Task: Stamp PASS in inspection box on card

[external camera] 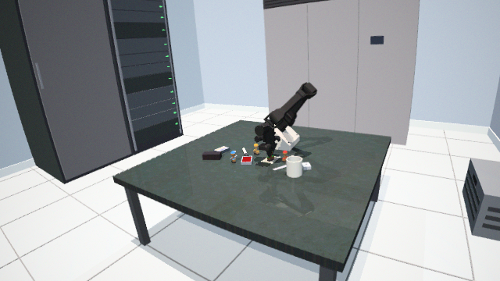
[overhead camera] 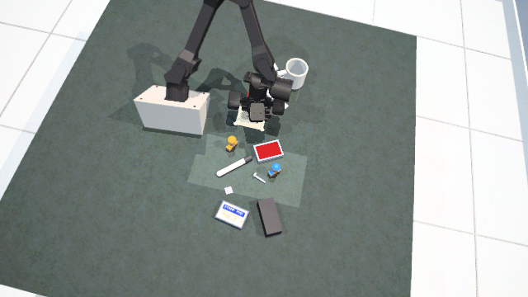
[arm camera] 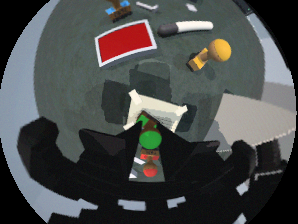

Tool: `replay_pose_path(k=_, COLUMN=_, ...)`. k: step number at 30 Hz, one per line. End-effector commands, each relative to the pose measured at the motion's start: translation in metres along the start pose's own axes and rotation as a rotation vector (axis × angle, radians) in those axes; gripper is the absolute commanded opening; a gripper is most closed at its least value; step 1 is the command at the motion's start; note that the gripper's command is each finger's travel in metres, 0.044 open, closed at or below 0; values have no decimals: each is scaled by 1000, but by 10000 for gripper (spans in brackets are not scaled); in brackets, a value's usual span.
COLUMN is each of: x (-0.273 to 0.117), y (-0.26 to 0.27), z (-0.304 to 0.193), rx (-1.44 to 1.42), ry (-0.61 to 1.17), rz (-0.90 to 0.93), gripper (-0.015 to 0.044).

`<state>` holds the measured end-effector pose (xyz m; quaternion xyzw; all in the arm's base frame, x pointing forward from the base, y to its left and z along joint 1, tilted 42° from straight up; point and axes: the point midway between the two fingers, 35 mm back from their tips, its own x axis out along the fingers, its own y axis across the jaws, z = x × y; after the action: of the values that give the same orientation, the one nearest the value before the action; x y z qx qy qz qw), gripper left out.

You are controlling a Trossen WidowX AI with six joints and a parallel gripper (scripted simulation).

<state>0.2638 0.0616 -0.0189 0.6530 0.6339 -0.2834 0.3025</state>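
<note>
My gripper points down over the card and is shut on the green-knobbed stamp. The stamp's lower end is over the cream card; whether it touches cannot be told. The gripper and stamp hide much of the card, and no box or print can be made out. The open red ink pad lies beside the card. An orange-yellow stamp, a blue stamp and a red stamp stand around. No stamp's lettering is readable.
A white mug stands behind the gripper. A marker, a bolt, a small white square, the stamp-pad lid and a dark block lie beyond the card. A white block is beside the arm.
</note>
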Motion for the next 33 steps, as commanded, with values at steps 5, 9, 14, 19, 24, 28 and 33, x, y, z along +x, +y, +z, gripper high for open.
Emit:
replay_pose_path(k=5, x=1, y=-1, z=-1, rx=0, ry=5, rz=-3, gripper=0)
replay_pose_path(k=9, x=1, y=-1, z=-1, rx=0, ry=5, rz=-3, gripper=0)
replay_pose_path(k=14, x=1, y=-1, z=-1, rx=0, ry=5, rz=-3, gripper=0)
replay_pose_path(k=19, x=1, y=0, z=-1, rx=0, ry=5, rz=-3, gripper=0)
replay_pose_path(k=24, x=-2, y=0, z=-1, rx=0, ry=5, rz=-3, gripper=0)
replay_pose_path(k=28, x=-4, y=0, z=-1, rx=0, ry=5, rz=-3, gripper=0)
replay_pose_path(k=33, x=-6, y=0, z=-1, rx=0, ry=5, rz=-3, gripper=0)
